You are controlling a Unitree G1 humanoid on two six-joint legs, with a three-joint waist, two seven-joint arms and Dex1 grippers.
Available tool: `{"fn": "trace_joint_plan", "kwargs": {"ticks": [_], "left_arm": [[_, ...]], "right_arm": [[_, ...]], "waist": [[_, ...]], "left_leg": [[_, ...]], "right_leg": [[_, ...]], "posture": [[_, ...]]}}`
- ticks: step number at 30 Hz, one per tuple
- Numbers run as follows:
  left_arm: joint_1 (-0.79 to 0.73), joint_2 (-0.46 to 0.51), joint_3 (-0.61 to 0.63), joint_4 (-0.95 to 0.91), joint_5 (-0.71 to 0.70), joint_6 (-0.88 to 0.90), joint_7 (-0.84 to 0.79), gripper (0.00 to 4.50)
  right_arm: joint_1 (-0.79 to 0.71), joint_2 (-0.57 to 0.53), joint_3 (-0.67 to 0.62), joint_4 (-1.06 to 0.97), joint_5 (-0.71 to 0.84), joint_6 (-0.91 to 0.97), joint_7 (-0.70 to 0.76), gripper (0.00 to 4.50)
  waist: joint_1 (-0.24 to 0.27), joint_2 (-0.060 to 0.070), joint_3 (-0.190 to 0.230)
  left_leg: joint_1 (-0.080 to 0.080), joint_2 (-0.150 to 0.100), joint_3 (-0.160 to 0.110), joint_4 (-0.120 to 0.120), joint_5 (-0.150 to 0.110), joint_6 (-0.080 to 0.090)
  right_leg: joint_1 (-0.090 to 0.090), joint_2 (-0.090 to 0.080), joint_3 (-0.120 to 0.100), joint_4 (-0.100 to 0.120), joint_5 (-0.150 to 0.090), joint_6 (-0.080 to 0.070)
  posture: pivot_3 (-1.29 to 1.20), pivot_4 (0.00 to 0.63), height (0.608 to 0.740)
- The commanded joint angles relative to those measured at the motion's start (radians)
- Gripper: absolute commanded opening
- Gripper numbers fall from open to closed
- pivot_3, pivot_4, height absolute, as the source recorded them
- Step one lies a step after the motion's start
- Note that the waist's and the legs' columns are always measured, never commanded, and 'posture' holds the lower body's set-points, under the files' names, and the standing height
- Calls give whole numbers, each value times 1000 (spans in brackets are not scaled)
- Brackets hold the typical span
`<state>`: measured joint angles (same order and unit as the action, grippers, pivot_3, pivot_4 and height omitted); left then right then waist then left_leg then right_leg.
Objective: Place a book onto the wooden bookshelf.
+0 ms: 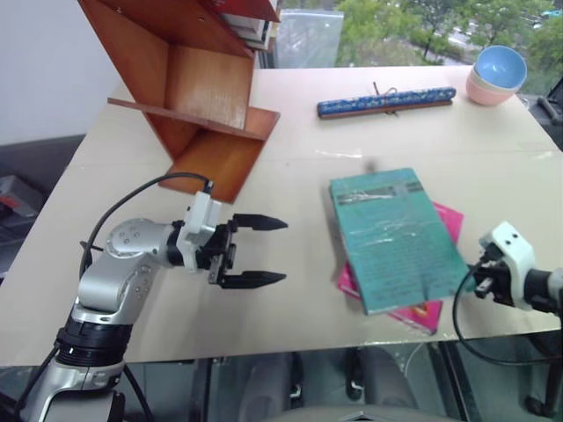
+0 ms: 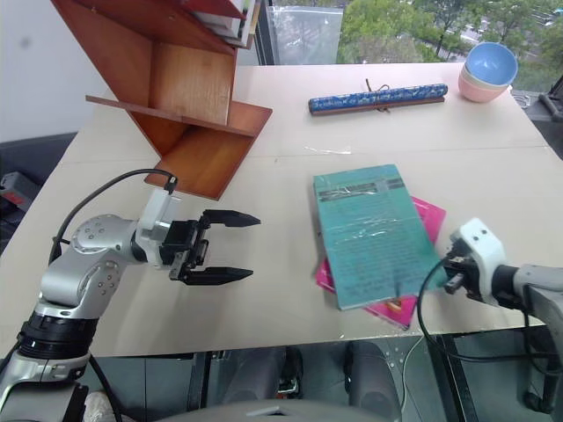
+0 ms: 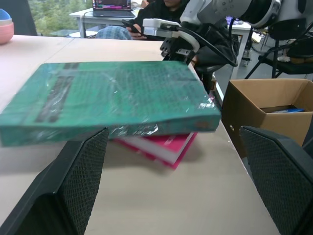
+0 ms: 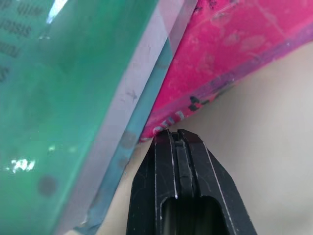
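The teal-green book (image 1: 396, 237) lies flat on the table, resting on a smaller pink book (image 1: 449, 220). The wooden bookshelf (image 1: 198, 88) stands at the table's far left, its panels slanted. My left gripper (image 1: 283, 251) hovers open to the left of the book, fingers pointing towards it with a gap of bare table between. In the left wrist view the book (image 3: 112, 98) lies ahead between the spread fingers. My right gripper (image 4: 177, 134) is shut at the book's near right corner, tips against the pink book's (image 4: 234, 44) edge, holding nothing.
A long blue patterned roll (image 1: 387, 101) and stacked bowls (image 1: 497, 75) lie at the table's far side. Several books (image 1: 251, 26) sit in the shelf's top. Beyond the table's right edge stand a cardboard box (image 3: 274, 105) and a seated person (image 3: 146, 14).
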<state>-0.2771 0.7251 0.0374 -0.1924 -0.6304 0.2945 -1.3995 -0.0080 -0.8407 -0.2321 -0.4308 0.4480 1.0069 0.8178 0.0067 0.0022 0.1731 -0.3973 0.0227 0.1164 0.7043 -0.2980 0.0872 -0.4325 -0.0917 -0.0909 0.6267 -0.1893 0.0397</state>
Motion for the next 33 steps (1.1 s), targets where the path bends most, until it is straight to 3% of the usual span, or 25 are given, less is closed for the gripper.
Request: {"fn": "trace_joint_plan", "kwargs": {"ticks": [1, 8, 12, 18, 24, 28, 33], "left_arm": [[-11, 17, 29, -13, -10, -1, 6, 4500], [-7, 40, 53, -10, -10, 9, 27, 4500], [17, 63, 84, -30, 1, 21, 73, 4500], [71, 65, 125, -63, 15, 33, 178, 4500], [93, 52, 117, -70, 15, 46, 221, 4500], [88, 52, 114, -53, 15, 54, 222, 4500], [56, 49, 125, -7, -26, 149, 253, 4500]], "right_arm": [[-82, 31, 47, 10, 7, -20, -35, 18], [-241, 116, 158, 110, -18, -90, -67, 18], [-291, 144, 139, 142, -10, -139, -74, 18], [-62, 10, -17, 0, -55, -316, -17, 18], [80, -24, -298, -241, 184, -229, 62, 2601], [75, -16, -364, -382, 360, -161, 2, 4475], [-9, 28, -256, -496, 518, -141, -167, 4475]], "waist": [[1, 0, 0], [2, 0, 0], [2, 0, 0], [13, 0, 0], [1, 0, 0], [3, -1, -1], [6, -2, -1]], "left_leg": [[0, 0, 0, 0, 0, 0], [-1, 0, 0, 0, 0, 0], [-1, 0, 0, 0, 0, 0], [-3, -1, -2, -1, 0, 0], [0, 0, -1, -1, 0, -1], [1, 2, -2, -1, 0, -2], [0, 1, -2, -1, 0, -1]], "right_leg": [[0, 0, 0, 0, 0, 0], [0, 0, -1, 0, 2, -2], [0, 0, -1, 0, 3, -2], [0, -1, -3, -1, 2, -1], [1, 0, -2, -1, 0, 3], [1, 1, -2, 0, -1, 0], [1, -1, -2, 0, 0, -5]], "posture": [[0, 150, 738], [0, 150, 738], [0, 150, 738], [0, 150, 738], [0, 150, 738], [0, 150, 738], [0, 150, 738]]}}
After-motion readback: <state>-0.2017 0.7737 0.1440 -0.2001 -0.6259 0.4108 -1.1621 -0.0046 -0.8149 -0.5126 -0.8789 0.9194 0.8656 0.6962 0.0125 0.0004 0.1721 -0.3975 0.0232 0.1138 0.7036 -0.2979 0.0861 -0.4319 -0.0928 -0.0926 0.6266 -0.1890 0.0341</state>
